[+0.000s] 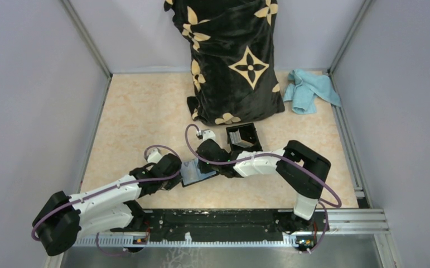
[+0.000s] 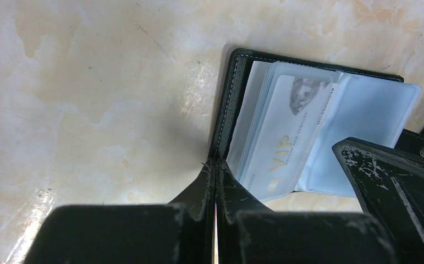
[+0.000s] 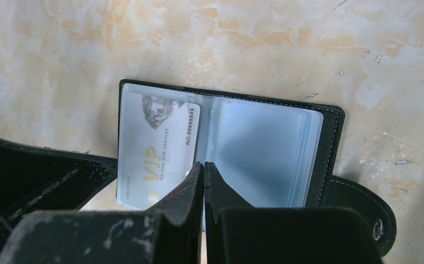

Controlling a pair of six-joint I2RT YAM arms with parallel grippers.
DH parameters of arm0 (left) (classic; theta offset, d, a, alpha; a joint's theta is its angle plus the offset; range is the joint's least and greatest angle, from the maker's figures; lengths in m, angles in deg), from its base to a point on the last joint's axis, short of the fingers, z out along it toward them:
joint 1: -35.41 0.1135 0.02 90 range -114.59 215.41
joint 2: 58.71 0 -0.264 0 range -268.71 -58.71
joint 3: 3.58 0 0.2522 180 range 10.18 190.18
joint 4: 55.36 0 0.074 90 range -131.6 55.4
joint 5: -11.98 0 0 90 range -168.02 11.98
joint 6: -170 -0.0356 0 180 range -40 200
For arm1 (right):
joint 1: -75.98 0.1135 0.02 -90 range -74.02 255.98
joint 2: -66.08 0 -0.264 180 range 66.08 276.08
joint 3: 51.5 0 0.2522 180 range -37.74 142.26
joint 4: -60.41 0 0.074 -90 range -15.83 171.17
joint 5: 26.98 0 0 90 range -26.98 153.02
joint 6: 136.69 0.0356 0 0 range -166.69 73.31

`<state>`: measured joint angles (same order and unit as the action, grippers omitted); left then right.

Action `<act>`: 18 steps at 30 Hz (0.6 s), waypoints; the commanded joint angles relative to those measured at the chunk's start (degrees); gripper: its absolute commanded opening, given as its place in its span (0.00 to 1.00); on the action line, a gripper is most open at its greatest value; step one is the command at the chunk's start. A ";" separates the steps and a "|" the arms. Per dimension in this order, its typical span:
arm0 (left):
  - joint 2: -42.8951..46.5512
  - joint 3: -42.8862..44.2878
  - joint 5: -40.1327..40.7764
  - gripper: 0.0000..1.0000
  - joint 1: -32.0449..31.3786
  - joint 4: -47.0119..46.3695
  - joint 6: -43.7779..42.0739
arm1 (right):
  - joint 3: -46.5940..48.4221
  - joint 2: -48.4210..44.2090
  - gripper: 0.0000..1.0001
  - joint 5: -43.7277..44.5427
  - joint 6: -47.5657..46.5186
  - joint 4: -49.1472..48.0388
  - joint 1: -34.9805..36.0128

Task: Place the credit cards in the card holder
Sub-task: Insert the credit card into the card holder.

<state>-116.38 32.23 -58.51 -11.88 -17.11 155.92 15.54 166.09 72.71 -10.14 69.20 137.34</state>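
The black card holder lies open on the table between both grippers. Its clear inner pockets face up. A light blue card marked VIP sits in the left pocket; it also shows in the left wrist view. My left gripper is shut on the holder's black stitched edge. My right gripper is shut, with its tips on the fold between the pockets. Whether it pinches a pocket sheet is unclear. The strap tab sticks out at the right. No orange-gold cards are in view.
An open black box with a stack of pale cards in it stands just behind the right gripper. A large black cushion with gold flowers stands at the back. A light blue cloth lies at the back right. Grey walls close in the sides.
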 commanded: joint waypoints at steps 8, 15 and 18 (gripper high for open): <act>-2.01 -0.52 1.76 0.00 -0.42 3.91 0.19 | 1.44 3.32 0.00 -2.52 0.20 -5.22 -0.63; -2.89 -0.68 1.49 0.00 -0.43 3.11 0.19 | 1.96 4.09 0.00 -4.27 0.51 -6.09 -0.50; -3.00 -0.57 1.45 0.00 -0.39 3.02 0.15 | 2.38 4.44 0.00 -4.28 0.46 -5.95 -0.12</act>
<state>-117.58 32.80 -58.29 -12.10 -16.94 155.88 15.60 169.76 69.55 -10.07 65.79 137.03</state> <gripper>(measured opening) 0.005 0.006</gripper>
